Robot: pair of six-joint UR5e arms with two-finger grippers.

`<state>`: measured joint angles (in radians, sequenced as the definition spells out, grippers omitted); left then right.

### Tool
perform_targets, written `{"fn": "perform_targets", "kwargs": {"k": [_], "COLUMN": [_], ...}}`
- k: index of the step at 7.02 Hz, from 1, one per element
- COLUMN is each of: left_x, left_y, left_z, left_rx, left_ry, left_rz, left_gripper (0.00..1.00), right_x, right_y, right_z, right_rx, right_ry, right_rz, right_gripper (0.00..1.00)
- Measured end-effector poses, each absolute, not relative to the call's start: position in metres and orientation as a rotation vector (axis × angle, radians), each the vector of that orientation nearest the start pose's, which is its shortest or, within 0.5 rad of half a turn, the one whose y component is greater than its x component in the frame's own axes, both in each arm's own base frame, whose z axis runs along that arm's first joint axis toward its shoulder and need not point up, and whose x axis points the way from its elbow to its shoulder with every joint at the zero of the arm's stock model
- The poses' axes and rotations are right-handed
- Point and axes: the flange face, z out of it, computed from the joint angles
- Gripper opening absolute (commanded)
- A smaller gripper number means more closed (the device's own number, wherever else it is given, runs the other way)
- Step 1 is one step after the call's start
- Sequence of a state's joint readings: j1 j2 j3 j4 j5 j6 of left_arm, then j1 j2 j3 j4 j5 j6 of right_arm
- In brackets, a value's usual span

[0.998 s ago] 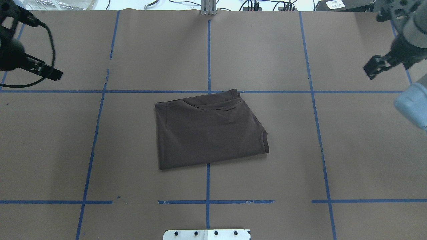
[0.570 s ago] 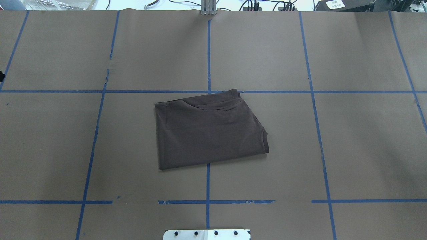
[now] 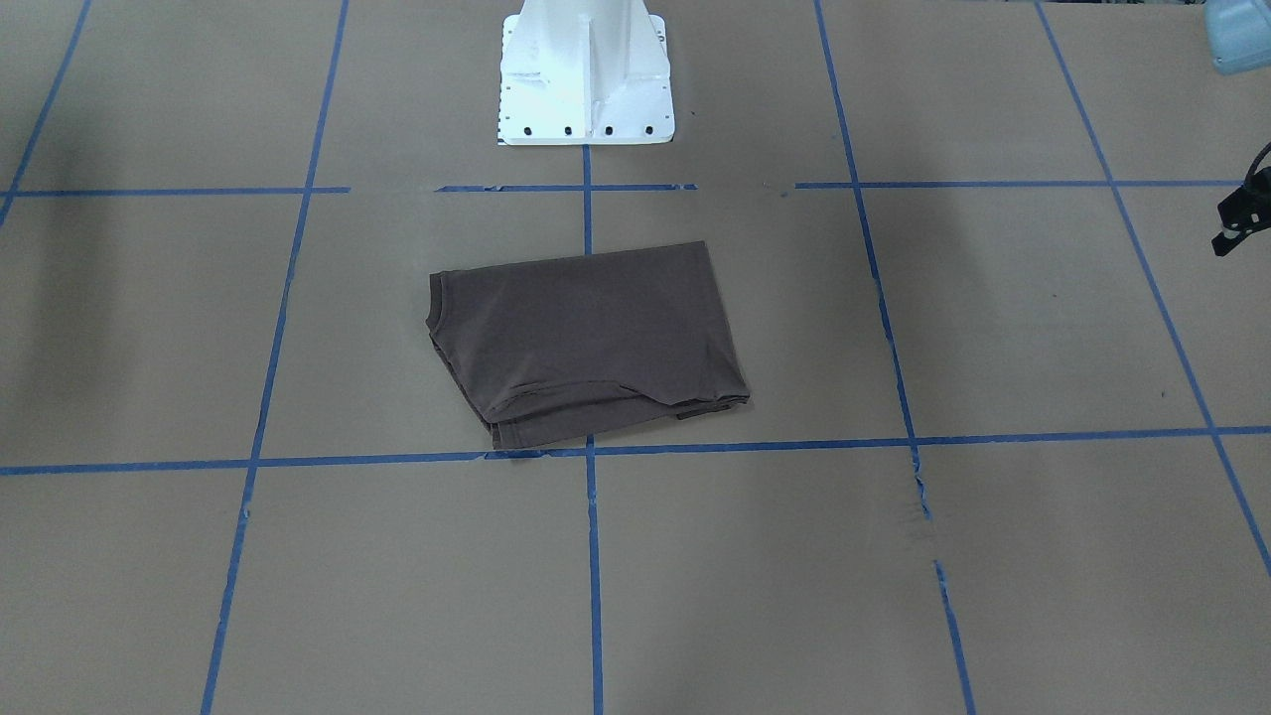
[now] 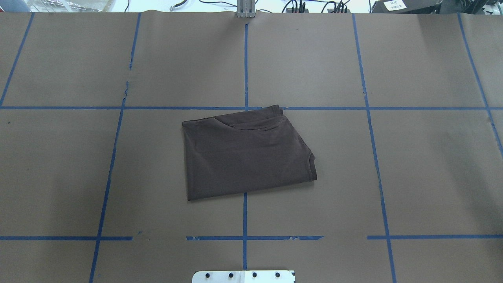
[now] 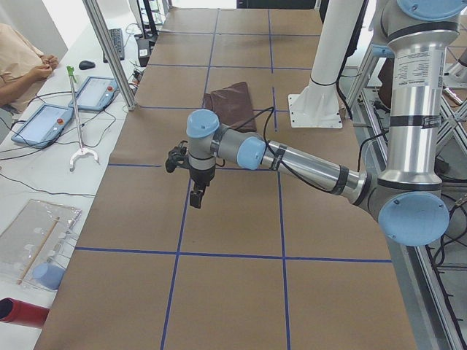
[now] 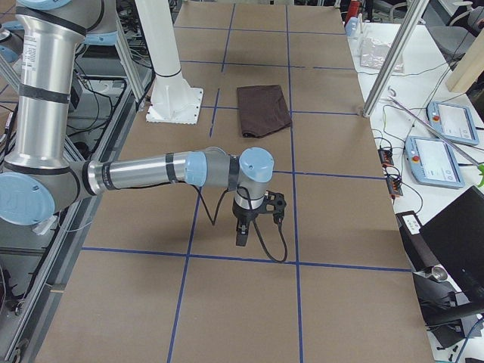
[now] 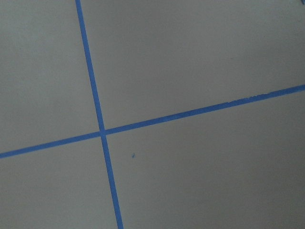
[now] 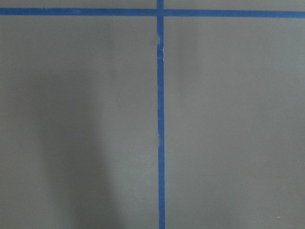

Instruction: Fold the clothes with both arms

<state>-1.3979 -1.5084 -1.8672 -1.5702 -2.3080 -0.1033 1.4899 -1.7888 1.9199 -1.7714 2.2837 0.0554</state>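
Observation:
The clothes, one dark brown T-shirt, lie folded into a flat rectangle at the table's middle, collar edge toward the top in the overhead view; they also show as T-shirt, T-shirt and T-shirt. Both arms are drawn far out to the table's ends, away from the cloth. The left gripper hangs over bare paper; a black bit of it shows at the front view's right edge. The right gripper hangs likewise. Both are open. Both wrist views show only paper and tape.
Brown paper with a blue tape grid covers the table. The white pedestal base stands at the robot's side. Beyond the far edge lie cables. A person, tablets and a metal post sit beside the table.
One second ago both grippers showed in the overhead view's upper corners; they have since swung outward and left that view. The T-shirt has not moved.

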Motion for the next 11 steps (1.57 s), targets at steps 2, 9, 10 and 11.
{"fn": "perform_targets", "kwargs": {"k": [2,9,10,11], "left_x": [-0.012,-0.047,-0.047,-0.047], "left_y": [-0.448,-0.414,-0.414,-0.415], "left_z": [0.592,0.635,0.632,0.629], "left_rx": [0.089,0.046,0.050,0.057], "left_ry": [0.772,0.774,0.770,0.770], "left_rz": [0.184,0.134,0.135,0.138], "left_gripper": [1.00,1.00,1.00,1.00], "right_x": [0.047,0.054,0.054,0.054], "right_y": [-0.361,-0.346,-0.347,-0.349], "right_z": [0.632,0.642,0.641,0.640], "right_rx": [-0.115,-0.098,-0.095,-0.092], "right_ry": [-0.739,-0.729,-0.730,-0.731], "right_rz": [0.034,0.042,0.041,0.040], "right_gripper": [1.00,1.00,1.00,1.00]}}
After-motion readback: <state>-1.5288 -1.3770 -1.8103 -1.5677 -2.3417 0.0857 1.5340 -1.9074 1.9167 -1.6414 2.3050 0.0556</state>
